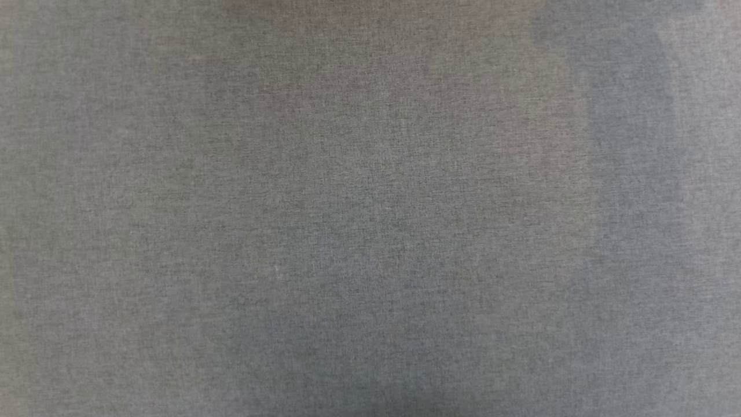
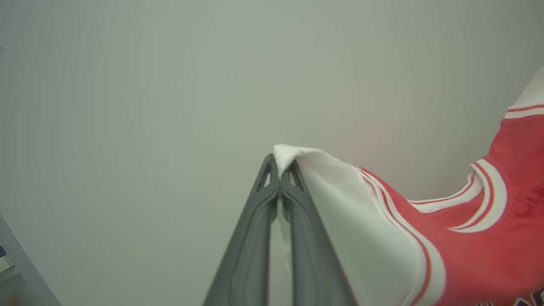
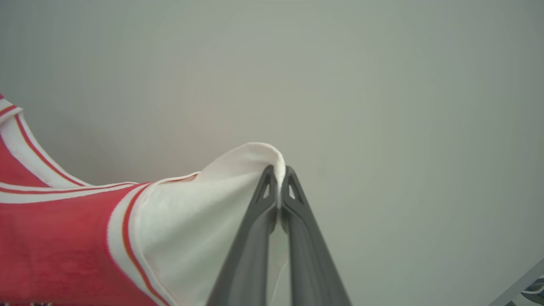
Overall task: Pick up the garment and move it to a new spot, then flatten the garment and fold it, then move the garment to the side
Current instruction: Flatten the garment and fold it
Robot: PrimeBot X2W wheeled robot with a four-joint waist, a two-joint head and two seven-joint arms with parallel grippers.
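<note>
The left gripper [image 2: 279,170] and the right gripper [image 3: 279,172] were each closed tightly on one white sleeve of the red jersey-style T-shirt with striped trim [image 2: 488,255], apparently lifted between them, so flattening, folding and moving aside seemed still left.

The garment [image 2: 467,255] is soft, matt knit cloth: the red body is faintly fuzzy, and the white sleeve is thinner, with ribbed striped trim. The left end effector [image 2: 279,168] and right end effector [image 3: 279,174] look like smooth, dark grey moulded plastic with a dull sheen. The grey cloth [image 1: 370,208] shows a fine, matt, heathered weave.
</note>
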